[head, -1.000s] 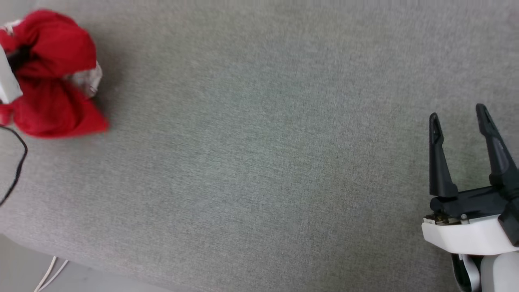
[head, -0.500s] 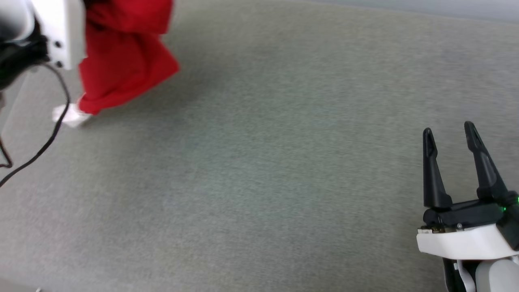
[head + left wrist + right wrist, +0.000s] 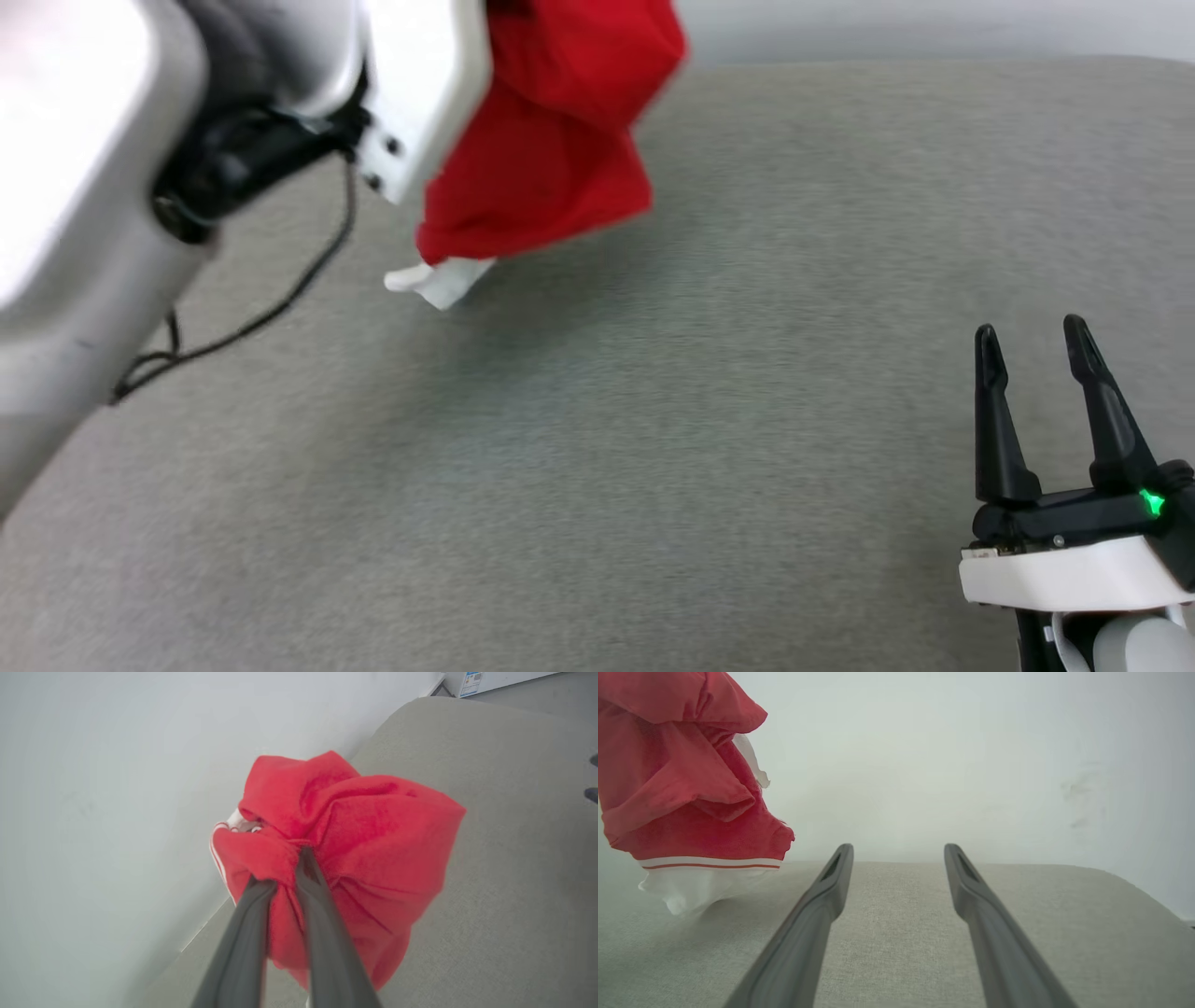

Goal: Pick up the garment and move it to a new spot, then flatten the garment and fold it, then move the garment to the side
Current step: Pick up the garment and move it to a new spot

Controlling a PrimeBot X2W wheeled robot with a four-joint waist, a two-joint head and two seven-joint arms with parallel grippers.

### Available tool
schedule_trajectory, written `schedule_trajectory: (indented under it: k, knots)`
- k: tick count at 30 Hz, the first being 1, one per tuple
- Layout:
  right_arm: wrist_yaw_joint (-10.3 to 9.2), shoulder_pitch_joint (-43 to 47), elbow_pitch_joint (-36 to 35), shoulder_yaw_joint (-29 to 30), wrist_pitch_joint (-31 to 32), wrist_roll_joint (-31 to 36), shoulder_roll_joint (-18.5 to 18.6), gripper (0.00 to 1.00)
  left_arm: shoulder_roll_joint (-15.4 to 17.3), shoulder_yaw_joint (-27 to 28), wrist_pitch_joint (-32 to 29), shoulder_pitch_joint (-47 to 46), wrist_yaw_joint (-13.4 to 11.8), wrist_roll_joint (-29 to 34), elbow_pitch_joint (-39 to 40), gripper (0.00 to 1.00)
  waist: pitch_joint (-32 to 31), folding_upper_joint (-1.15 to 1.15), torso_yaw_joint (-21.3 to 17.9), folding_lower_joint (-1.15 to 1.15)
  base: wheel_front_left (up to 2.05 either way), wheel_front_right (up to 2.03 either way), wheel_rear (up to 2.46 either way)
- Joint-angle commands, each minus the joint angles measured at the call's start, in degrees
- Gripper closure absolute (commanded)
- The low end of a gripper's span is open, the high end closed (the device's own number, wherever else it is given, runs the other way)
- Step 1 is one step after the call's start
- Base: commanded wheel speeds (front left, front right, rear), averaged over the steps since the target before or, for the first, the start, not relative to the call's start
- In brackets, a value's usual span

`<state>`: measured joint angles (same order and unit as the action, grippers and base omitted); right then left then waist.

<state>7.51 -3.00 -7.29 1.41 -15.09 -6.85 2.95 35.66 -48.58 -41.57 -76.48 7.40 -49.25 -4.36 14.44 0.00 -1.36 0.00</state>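
Hanging bunched from the left pincer (image 3: pixel 282 868), the garment (image 3: pixel 373 835) is a crumpled red mass held up over the far left part of the grey bench (image 3: pixel 653 467). Left pincer fingers pinch a fold of red cloth between them. White sleeve (image 3: pixel 439 280) with striped trim dangles lowest; contact with bench unclear. Black cable (image 3: pixel 271 308) loops off the left arm. Right pincer (image 3: pixel 1030 329) spread, holding nothing, well apart from garment. Pale wall (image 3: pixel 971 765) behind.

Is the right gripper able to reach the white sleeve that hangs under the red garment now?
Probably yes. The right gripper is open, and bare grey surface lies between it and the white sleeve; the left gripper pinches the garment higher up.
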Motion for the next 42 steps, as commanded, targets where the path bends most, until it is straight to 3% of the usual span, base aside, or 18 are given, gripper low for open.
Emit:
schedule_trajectory:
  k: [1, 10, 20, 28, 33, 34, 42]
  knots:
    - [-0.04, 0.6, 0.2, 0.0, -0.1, -0.3, -0.1, 0.00, -0.7, -1.2, 0.6, -0.1, 0.0, -0.7, 0.6, 1.00, -0.8, 0.00, -3.3, 0.00, 0.00, 0.00, 0.00]
    - [-0.04, 0.5, 0.7, -0.5, -0.1, -1.4, -0.1, 0.00, -5.1, -11.2, 6.3, 7.0, 0.0, -2.9, 0.1, 1.00, -0.1, 0.00, -7.4, 0.00, 0.00, 0.00, 0.00]
    - [-0.04, -0.8, 0.9, 0.5, -0.1, -1.4, -0.1, 0.00, -11.3, -22.5, 15.3, 16.8, 0.0, -5.8, -8.5, 1.00, 2.5, 0.00, -8.4, 0.00, 0.00, 0.00, 0.00]
    - [-0.04, -1.3, 1.1, 0.9, -0.1, -1.3, -0.1, 0.00, -16.2, -24.9, 15.1, 26.3, 0.0, -4.1, -12.9, 1.00, 3.9, 0.00, -7.6, 0.00, 0.00, 0.00, 0.00]
    - [-0.04, -1.5, 1.3, 1.1, -0.1, -0.8, -0.1, 0.00, -17.1, -25.1, 14.8, 29.6, 0.0, -1.5, -13.8, 1.00, 3.7, 0.00, -6.6, 0.00, 0.00, 0.00, 0.00]
    - [-0.04, -1.4, 1.4, 1.2, -0.1, -0.8, -0.1, 0.00, -17.4, -25.1, 16.5, 29.2, 0.0, -1.0, -14.0, 0.00, 3.5, 0.00, -6.4, 0.00, 0.00, 0.00, 0.00]
    - [-0.04, 1.0, 2.0, 1.9, -0.1, 0.0, -0.1, 0.00, -20.2, -22.0, 37.1, 26.1, -1.1, 4.4, -16.6, 0.00, -0.3, 0.00, -3.8, 0.00, 0.00, 0.00, 0.00]
